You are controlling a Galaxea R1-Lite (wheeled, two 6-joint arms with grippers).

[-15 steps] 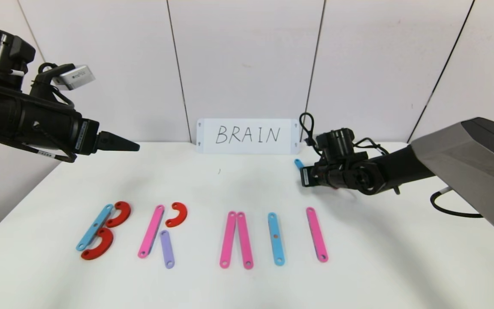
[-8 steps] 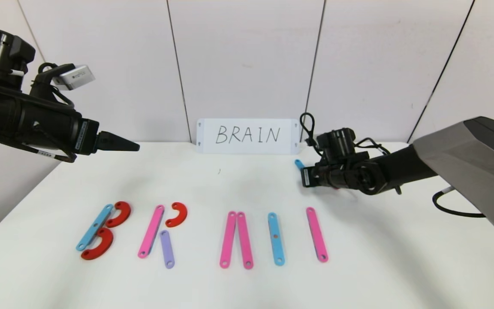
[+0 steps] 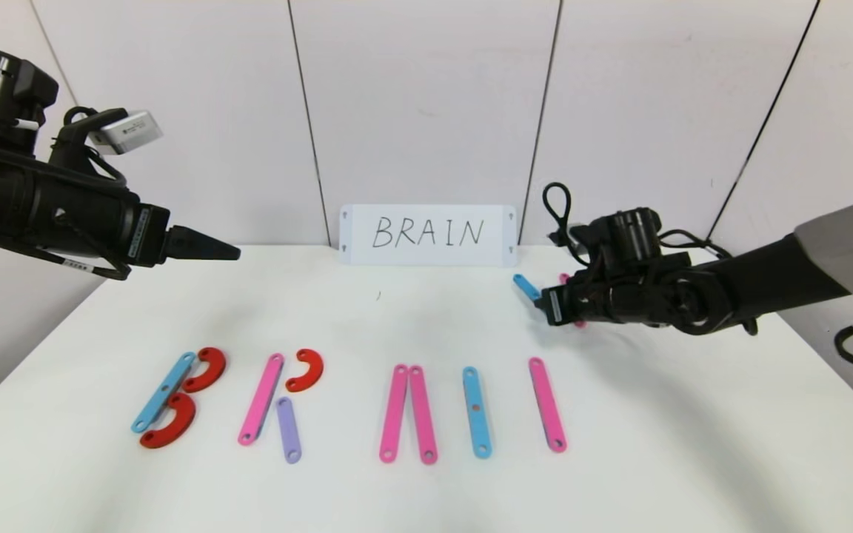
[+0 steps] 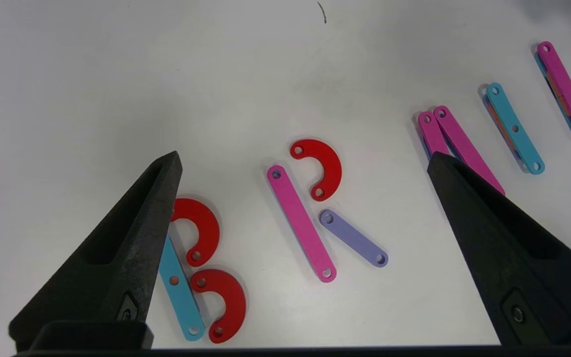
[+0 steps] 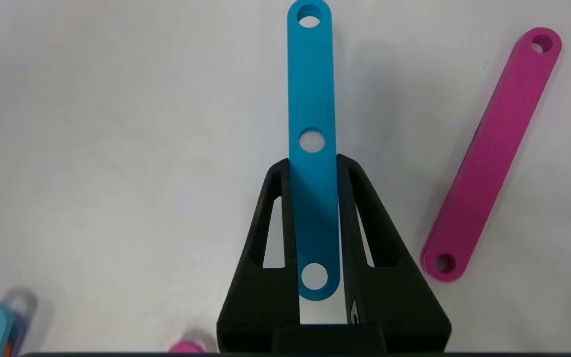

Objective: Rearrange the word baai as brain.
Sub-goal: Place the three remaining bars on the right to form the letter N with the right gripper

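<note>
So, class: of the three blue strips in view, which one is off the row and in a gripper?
The blue strip clamped in the right gripper, behind the row. The other two lie flat: one in the B, one standing alone.

A: What's on the white table [image 3: 412,318]?

B: Near edge, left to right: a B [image 3: 175,400], an R [image 3: 278,403], two touching pink strips [image 3: 408,413], a blue strip [image 3: 476,411], a pink strip [image 3: 547,404]. A white card [image 3: 428,235] stands at the far edge, and another pink strip [image 5: 491,153] lies far right.
</note>
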